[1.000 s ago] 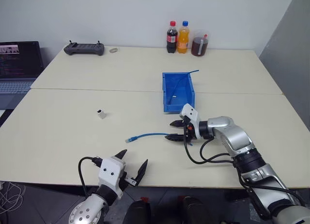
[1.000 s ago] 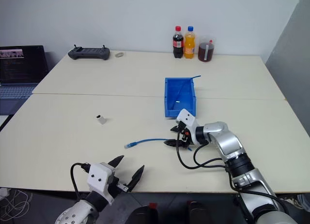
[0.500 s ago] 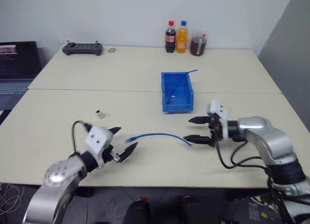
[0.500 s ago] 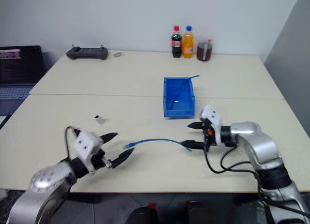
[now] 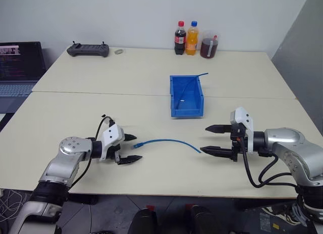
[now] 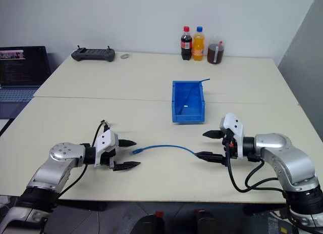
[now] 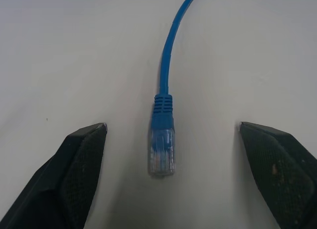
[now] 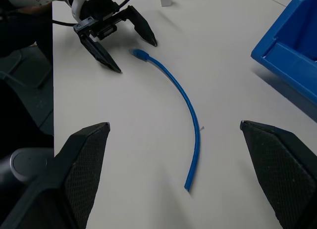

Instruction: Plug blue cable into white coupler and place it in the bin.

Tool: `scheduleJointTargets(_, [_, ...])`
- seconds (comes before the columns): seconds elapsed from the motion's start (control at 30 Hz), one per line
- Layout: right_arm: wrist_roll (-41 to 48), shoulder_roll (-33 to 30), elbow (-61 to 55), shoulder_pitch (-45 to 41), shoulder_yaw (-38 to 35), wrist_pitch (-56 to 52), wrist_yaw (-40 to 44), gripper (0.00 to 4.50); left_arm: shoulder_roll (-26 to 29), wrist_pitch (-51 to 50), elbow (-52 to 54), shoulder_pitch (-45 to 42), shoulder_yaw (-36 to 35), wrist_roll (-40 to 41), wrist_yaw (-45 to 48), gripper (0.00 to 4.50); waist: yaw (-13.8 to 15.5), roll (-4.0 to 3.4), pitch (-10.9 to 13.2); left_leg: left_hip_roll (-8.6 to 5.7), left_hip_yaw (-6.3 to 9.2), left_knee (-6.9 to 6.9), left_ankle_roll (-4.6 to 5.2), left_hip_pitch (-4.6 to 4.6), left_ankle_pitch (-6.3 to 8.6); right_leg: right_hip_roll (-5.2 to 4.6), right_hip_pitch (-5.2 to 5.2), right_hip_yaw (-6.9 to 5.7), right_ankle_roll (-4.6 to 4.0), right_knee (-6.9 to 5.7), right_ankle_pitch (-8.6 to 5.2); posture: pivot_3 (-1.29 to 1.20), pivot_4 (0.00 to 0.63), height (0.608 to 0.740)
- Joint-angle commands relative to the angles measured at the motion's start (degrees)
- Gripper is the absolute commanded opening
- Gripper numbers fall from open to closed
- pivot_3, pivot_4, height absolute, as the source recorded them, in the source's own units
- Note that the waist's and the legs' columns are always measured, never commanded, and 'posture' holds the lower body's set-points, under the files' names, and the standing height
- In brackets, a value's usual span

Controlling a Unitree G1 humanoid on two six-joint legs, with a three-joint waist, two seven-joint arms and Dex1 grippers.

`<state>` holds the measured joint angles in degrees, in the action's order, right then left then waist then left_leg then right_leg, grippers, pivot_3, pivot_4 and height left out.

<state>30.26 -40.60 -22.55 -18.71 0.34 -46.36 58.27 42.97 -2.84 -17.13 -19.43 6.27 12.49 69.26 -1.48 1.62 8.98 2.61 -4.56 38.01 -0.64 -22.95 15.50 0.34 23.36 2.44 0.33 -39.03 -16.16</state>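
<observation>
The left gripper [image 5: 129,148] has come forward from the table's near edge to the blue cable's [image 5: 166,141] plug end, fingers spread wide. The right gripper [image 5: 212,139] has backed off rightward from the cable's other end.

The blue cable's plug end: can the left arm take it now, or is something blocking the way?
Probably yes. The blue cable lies free on the table, and its plug sits between the open fingers of the left gripper, with nothing between them. The right gripper stands apart from the cable's other end.
</observation>
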Motion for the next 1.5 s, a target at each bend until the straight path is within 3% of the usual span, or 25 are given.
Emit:
scheduleJointTargets(0.03, [2.12,-1.0,-3.21,0.9,-2.66,-0.64,-1.72,4.5,-0.19,2.35,-3.28,-1.02,0.72,-1.87,1.31,3.56,-0.03,0.01,-0.01,0.0,0.0,0.02,0.0,0.0,0.0,0.0,-0.01,0.0,0.01,0.0,0.0,0.0,0.15,0.74])
scheduleJointTargets(0.6, [2.83,-1.79,-1.06,0.28,-1.33,0.84,-2.75,4.5,1.6,1.94,-1.63,2.33,-0.89,-1.17,3.49,0.3,-0.23,0.0,-0.02,0.02,0.01,0.02,0.0,0.04,0.0,0.0,-0.02,0.0,0.02,-0.04,0.0,0.0,0.15,0.74])
scheduleJointTargets(0.87, [2.92,-1.1,-0.07,-0.73,-0.28,1.63,-3.15,4.5,1.13,-3.4,4.23,4.39,-2.53,1.01,1.32,0.24,-0.37,0.0,-0.03,0.05,0.01,0.01,0.0,0.05,0.0,0.01,-0.01,0.01,0.01,-0.04,0.0,0.0,0.15,0.74])
scheduleJointTargets(1.17, [7.14,2.98,-2.67,1.26,-1.22,-2.73,-7.95,4.5,-12.24,-38.61,30.12,0.31,-9.54,23.16,-18.09,0.24,0.04,0.13,-0.01,-0.02,0.17,0.15,0.0,-0.13,0.0,-0.04,-0.02,-0.08,0.09,-0.01,0.04,0.0,0.15,0.74])
scheduleJointTargets(1.5, [17.15,9.8,0.94,-2.36,-4.0,-11.6,-13.7,4.5,-19.29,-54.49,37.35,-2.54,-13.34,40.19,-27.96,0.24,-0.36,0.12,-0.01,0.01,0.3,0.11,-0.07,-0.02,-0.04,0.05,-0.1,-0.11,0.09,-0.08,0.04,0.0,0.15,0.74])
